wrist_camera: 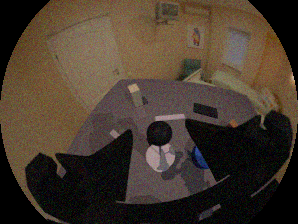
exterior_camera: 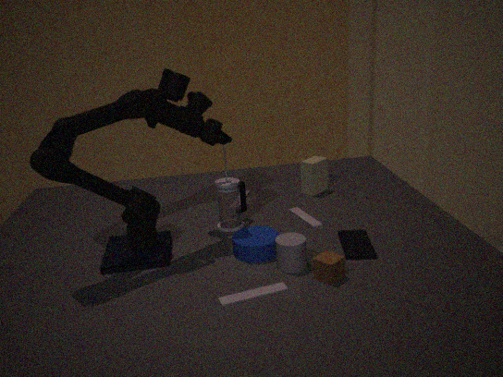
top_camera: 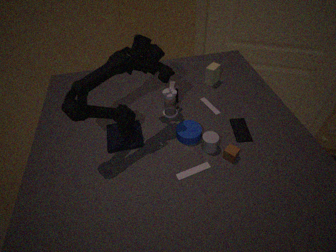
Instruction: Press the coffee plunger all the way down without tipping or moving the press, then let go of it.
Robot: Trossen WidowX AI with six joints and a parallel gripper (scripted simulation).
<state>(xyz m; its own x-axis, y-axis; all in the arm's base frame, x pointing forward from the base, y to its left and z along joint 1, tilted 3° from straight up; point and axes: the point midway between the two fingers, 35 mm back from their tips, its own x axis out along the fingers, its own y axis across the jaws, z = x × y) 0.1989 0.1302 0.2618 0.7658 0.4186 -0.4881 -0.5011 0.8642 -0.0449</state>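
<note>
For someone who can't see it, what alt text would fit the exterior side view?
A dark robot arm reaches over a clear coffee press, its hand around the knob of the raised plunger rod. In front stand a blue disc, grey cylinder and orange cube on a dim grey table.

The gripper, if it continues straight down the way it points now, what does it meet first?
The plunger knob, which already sits between the fingers of the gripper. Below it come the thin rod and the press lid. Contact is unclear in this dim light.
</note>
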